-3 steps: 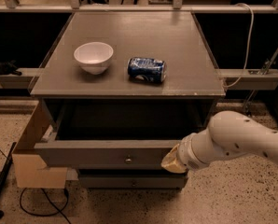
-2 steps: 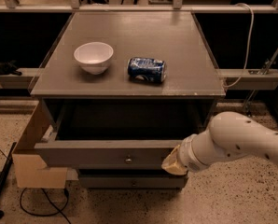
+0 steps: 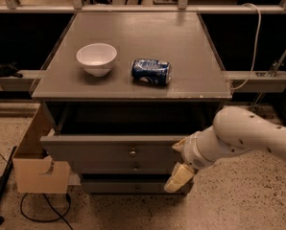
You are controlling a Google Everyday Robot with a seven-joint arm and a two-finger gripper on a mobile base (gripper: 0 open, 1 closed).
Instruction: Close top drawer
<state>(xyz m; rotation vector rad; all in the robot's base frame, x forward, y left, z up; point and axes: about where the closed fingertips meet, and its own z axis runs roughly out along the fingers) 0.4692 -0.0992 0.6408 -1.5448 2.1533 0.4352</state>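
The top drawer [image 3: 100,150] is a wide grey drawer that stands pulled out from the cabinet, and its dark inside shows. A small round knob [image 3: 132,152] sits at the centre of its front. My gripper [image 3: 179,162] is at the right end of the drawer front, against the panel. Its cream fingers are spread: one fingertip [image 3: 178,145] is by the drawer's top edge and the other points down below it. It holds nothing. The white arm [image 3: 244,138] comes in from the right.
A white bowl [image 3: 97,58] and a blue can [image 3: 151,71] lying on its side are on the cabinet top [image 3: 181,42]. A lower drawer front [image 3: 124,185] sits below. A cardboard box [image 3: 37,169] stands at the left of the cabinet. Cables lie on the floor at left.
The top drawer front has slid a little way back into the cabinet. My gripper has stayed on its right end and moved in with it.
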